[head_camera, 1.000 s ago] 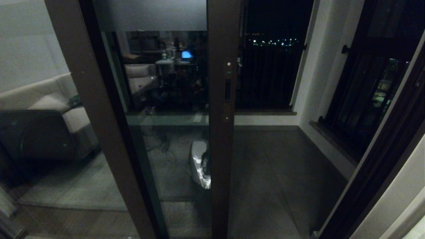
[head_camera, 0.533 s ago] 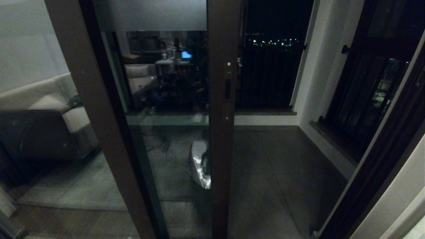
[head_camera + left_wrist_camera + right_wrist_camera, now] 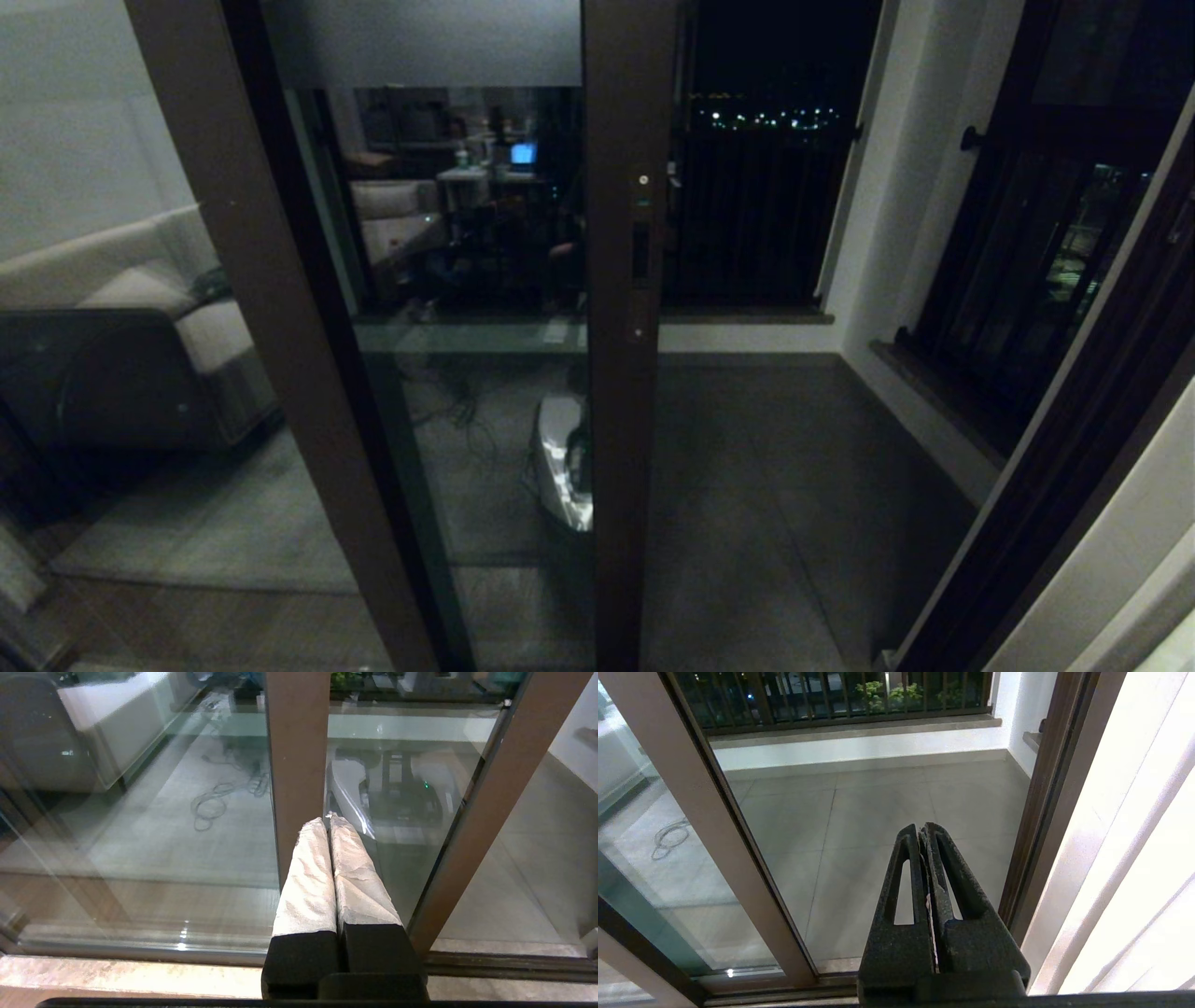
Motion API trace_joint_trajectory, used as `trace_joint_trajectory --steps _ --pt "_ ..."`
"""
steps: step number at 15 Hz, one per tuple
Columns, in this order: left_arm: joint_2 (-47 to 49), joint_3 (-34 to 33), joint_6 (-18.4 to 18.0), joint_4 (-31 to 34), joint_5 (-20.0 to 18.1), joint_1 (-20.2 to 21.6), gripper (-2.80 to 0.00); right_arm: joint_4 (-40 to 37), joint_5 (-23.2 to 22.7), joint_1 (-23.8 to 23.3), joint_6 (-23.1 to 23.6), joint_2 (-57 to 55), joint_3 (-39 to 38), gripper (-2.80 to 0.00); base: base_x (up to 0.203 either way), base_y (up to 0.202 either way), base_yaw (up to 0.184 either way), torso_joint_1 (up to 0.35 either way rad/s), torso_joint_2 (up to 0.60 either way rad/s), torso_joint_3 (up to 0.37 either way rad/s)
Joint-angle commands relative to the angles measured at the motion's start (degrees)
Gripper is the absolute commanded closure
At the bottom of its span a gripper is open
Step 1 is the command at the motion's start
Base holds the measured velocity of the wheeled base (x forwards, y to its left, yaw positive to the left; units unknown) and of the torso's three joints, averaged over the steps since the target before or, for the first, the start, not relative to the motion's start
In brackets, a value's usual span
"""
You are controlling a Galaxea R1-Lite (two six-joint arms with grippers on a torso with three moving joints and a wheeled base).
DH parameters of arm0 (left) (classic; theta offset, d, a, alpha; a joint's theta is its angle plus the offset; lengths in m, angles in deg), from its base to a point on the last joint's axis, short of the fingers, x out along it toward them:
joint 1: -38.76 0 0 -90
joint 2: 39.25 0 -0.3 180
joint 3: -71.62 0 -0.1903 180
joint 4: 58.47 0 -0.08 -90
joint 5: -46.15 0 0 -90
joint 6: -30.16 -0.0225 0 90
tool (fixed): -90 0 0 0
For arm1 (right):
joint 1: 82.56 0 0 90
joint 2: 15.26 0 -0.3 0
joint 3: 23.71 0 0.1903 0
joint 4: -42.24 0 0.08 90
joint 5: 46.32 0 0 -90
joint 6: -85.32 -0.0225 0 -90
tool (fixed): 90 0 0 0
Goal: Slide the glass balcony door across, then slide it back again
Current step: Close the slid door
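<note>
The glass balcony door (image 3: 624, 420) stands partly slid across, its dark brown upright near the middle of the head view. The recessed slot handle (image 3: 640, 252) with small screws sits on that upright, under the frosted top strip (image 3: 420, 42). Neither gripper shows in the head view. My left gripper (image 3: 327, 817) is shut, white-wrapped fingers pressed together, low in front of the glass and left of the door's upright (image 3: 495, 802). My right gripper (image 3: 923, 827) is shut and empty, facing the open gap between the door's upright (image 3: 705, 812) and the jamb (image 3: 1045, 812).
A plain brown-framed panel (image 3: 280, 373) stands to the left. The open gap shows the tiled balcony floor (image 3: 766, 485), a dark railing (image 3: 747, 224) at the back and a black-barred window (image 3: 1027, 261) on the right. The floor track (image 3: 761, 994) runs along the threshold.
</note>
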Motion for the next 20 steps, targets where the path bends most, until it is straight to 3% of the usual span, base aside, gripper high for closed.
trace_joint_trajectory --steps 1,3,6,9,11,17,19,20 --pt "-0.01 0.01 -0.02 0.02 0.02 0.01 0.00 0.00 0.01 0.01 -0.32 -0.05 -0.08 0.00 0.000 0.000 0.000 0.000 0.00 0.000" --pt "-0.01 0.01 -0.02 0.02 0.02 0.01 0.00 0.00 0.01 0.01 -0.57 -0.05 0.00 0.00 0.000 0.000 0.000 0.000 0.00 0.000" --pt "-0.01 0.01 -0.02 0.02 0.02 0.01 0.00 -3.25 -0.56 -0.02 2.57 -0.05 1.54 0.00 0.000 0.000 0.000 0.000 0.00 0.000" --pt "-0.01 0.01 -0.02 0.10 0.02 0.01 0.00 -3.68 -4.38 -0.04 2.20 -3.96 12.27 0.00 0.000 0.000 0.000 0.000 0.00 0.000" --pt "-0.01 0.01 -0.02 0.11 0.02 0.01 0.00 -3.92 -6.88 -0.03 0.02 -13.97 19.65 0.00 0.000 0.000 0.000 0.000 0.00 0.000" --pt "-0.01 0.01 -0.02 0.02 0.02 0.01 0.00 -4.30 -20.60 2.01 -4.03 -51.77 41.03 0.00 0.000 0.000 0.000 0.000 0.00 0.000" --pt "-0.01 0.01 -0.02 0.02 0.02 0.01 0.00 -4.56 -20.03 6.79 -5.11 -64.49 51.30 0.00 0.000 0.000 0.000 0.000 0.00 0.000" --pt "-0.01 0.01 -0.02 0.09 0.02 0.01 0.00 -4.83 -17.16 11.05 -5.58 -70.66 57.45 0.00 0.000 0.000 0.000 0.000 0.00 0.000"
